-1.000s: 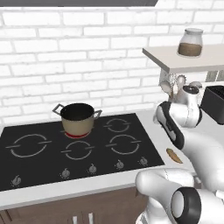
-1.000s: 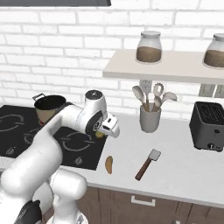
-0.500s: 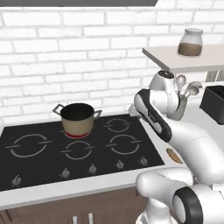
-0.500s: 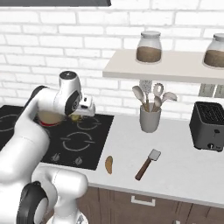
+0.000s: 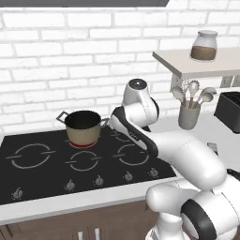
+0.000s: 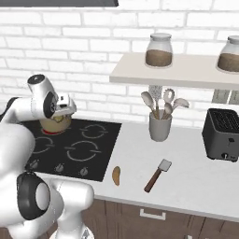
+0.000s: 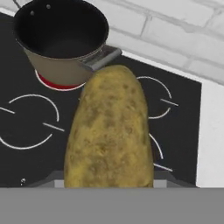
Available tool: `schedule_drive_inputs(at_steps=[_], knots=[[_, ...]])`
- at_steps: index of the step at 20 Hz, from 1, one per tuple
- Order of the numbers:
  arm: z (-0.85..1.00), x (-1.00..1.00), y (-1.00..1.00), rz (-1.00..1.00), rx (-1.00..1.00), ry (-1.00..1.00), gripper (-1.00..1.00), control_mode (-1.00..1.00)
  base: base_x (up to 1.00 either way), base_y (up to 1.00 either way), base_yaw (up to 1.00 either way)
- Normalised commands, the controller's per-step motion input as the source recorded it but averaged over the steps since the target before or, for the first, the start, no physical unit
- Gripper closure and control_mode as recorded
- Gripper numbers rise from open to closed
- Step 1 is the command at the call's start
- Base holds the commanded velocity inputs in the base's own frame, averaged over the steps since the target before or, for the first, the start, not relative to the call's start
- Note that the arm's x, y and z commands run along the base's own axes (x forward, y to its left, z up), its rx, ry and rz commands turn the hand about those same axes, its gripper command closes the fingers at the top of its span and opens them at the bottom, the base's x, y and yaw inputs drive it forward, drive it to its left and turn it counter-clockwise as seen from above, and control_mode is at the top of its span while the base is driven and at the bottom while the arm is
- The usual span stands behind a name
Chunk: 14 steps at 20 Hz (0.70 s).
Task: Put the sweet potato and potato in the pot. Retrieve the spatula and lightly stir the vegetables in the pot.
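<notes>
Presently, far left: black cooktop (image 5: 42,173) set in the white worktop (image 6: 196,172), burner rings and a row of knobs along its front edge. The pot (image 5: 83,127) stands upright on a rear burner that glows red beneath it; tan body, dark inside, grey loop handle to each side. Nothing visible inside the pot in the hand view (interior dark, bare bottom).

Next right: the arm reaches over the cooktop, its claw (image 6: 60,116) held just beside the pot, above the stove surface. In the hand view a potato (image 7: 109,131), brown-yellow and mottled, runs lengthwise up from the bottom edge with its far end pointing at the pot's near handle; it is off the cooktop, gripped at its near end. Claw is pinching the potato; the finger tips themselves are hidden behind it. Potato sits short of the pot's rim, not over the opening.

Further right, on the worktop near the front edge: a sweet potato (image 6: 116,175), small and orange-brown, lying flat just off the cooktop's right corner. Just beside it to the right, apart from it, the spatula (image 6: 158,175), flat on the worktop, grey blade away from the front edge, reddish-brown handle toward it.

Behind these: a grey utensil holder (image 6: 159,127) with spoons. Above, a wall shelf (image 6: 186,74) with two jars (image 6: 159,50). Far right: a black toaster (image 6: 222,134).
</notes>
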Motion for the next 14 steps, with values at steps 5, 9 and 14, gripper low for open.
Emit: schedule_drive_inputs(at_steps=[5,9,14], knots=[[0.05,0.47,0.92,0.08,-0.03,-0.01,1.00,-1.00,0.00,0.00,0.00],[0.09,0.59,0.70,0.05,0.00,0.00,1.00,-1.00,0.00,0.00,0.00],[-0.01,0.53,0.33,0.04,0.00,-0.01,1.00,-1.00,0.00,0.00,0.00]])
